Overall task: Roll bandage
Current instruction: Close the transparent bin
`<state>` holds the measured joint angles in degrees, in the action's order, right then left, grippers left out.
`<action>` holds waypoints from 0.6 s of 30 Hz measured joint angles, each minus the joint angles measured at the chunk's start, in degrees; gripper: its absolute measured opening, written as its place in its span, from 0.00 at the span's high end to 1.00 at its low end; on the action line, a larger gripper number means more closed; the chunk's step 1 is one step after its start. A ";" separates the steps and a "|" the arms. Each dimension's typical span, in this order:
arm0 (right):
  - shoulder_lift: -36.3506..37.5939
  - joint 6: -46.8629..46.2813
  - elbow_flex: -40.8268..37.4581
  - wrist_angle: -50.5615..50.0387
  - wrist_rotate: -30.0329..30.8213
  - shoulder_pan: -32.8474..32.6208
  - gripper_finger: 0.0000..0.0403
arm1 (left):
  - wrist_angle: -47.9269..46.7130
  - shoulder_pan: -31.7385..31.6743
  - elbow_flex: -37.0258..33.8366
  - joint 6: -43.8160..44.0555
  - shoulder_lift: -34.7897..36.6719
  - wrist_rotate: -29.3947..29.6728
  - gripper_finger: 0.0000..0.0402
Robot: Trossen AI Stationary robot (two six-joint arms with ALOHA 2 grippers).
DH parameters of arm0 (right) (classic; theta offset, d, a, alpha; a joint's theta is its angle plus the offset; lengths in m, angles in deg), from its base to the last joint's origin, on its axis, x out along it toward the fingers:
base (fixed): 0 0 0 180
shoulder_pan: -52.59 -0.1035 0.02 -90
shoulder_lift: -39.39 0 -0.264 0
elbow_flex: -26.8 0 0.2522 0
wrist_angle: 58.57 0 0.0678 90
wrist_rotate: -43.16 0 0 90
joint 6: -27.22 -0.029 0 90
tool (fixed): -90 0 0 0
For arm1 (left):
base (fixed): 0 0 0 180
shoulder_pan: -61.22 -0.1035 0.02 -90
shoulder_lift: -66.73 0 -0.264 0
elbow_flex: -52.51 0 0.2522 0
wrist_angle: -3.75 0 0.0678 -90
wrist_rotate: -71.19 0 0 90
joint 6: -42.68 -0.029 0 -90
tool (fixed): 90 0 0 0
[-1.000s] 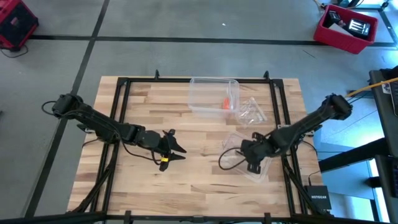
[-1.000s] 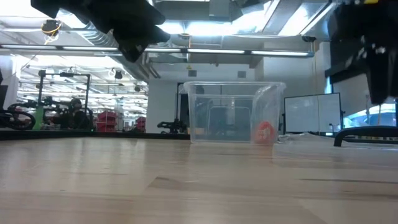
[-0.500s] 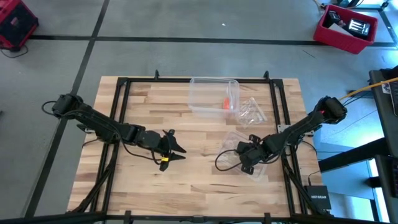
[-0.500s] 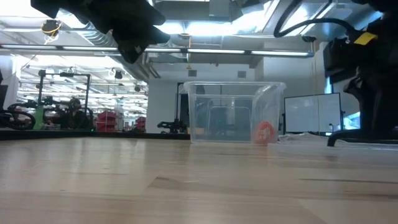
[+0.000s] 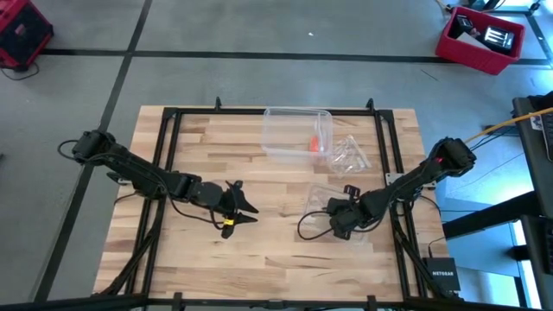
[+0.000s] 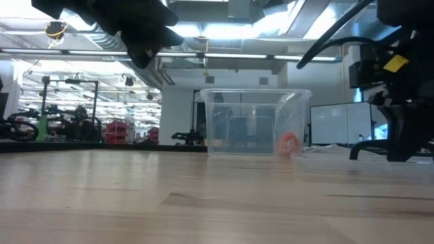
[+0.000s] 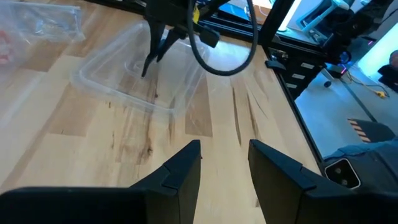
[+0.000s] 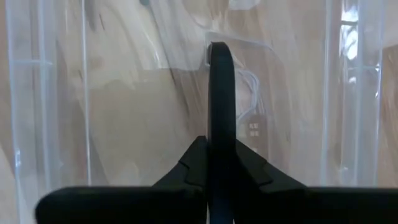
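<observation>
Your table (image 5: 199,259) is pale butcher-block wood inside a black frame. At its far edge stands the clear plastic box (image 5: 296,133), and the bandage (image 5: 316,142) lies inside it, against the wall nearer the right arm.

From above, the bandage is a small bright orange bit of fabric, slightly longer than wide, its long axis running roughly from the table's far edge toward the near edge. In the low view it reads as a compact, rounded orange lump (image 6: 288,144) resting on the box floor; you cannot tell which way any loose end points.

Just beside the box lie crinkled clear plastic bags (image 5: 349,154).

Your right gripper (image 5: 339,226) is down at the table over a flat clear plastic lid (image 7: 140,74), well apart from the bandage. Its fingers are pressed together into one dark blade, tips on the lid.

Your left gripper (image 5: 242,207) hangs above bare wood near the table's middle, fingers (image 7: 180,171) spread, holding nothing.
</observation>
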<state>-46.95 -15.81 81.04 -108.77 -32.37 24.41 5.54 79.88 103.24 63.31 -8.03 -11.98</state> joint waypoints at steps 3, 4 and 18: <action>0.17 0.07 1.79 -1.87 -0.59 0.01 0.91 | -0.05 0.50 0.00 -0.04 0.00 0.11 0.68; 0.30 0.72 2.97 -3.18 -0.64 0.01 0.91 | -0.12 0.51 0.00 -0.34 0.00 0.58 0.68; 0.61 16.69 29.15 -22.60 12.15 -1.47 0.91 | -3.06 2.03 0.00 -1.27 0.00 6.12 0.68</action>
<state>-46.34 0.88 110.18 -131.36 -20.23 22.94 2.49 81.90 103.24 62.04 -8.03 -5.86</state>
